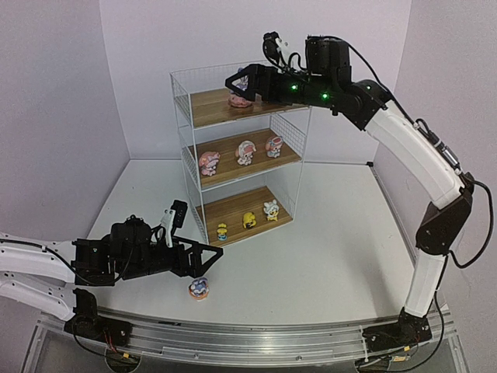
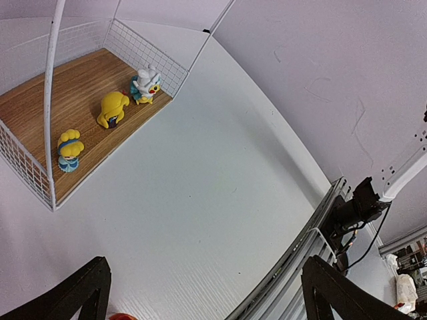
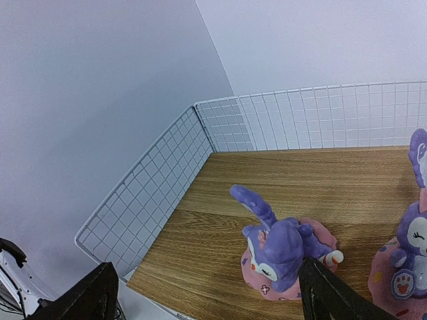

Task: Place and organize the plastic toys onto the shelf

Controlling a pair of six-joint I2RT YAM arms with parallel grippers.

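The shelf [image 1: 182, 116] stands at the back of the table. Its top board holds a purple bunny [image 1: 240, 99], which leans over in the right wrist view [image 3: 283, 257], with a second bunny [image 3: 410, 260] at the frame's right edge. My right gripper [image 1: 231, 81] hovers open and empty in front of the leaning bunny [image 3: 207, 300]. Three pink-white toys [image 1: 245, 152] stand on the middle board and three yellow ones [image 1: 249, 220] on the bottom board [image 2: 80, 87]. One more purple bunny [image 1: 199, 289] sits on the table. My left gripper [image 1: 220, 251] is open and empty just above and behind it [image 2: 207, 300].
The shelf has white wire mesh sides [image 3: 153, 193] round each board. An aluminium rail [image 1: 256, 338] runs along the table's near edge. White walls close in the table at the back and both sides.
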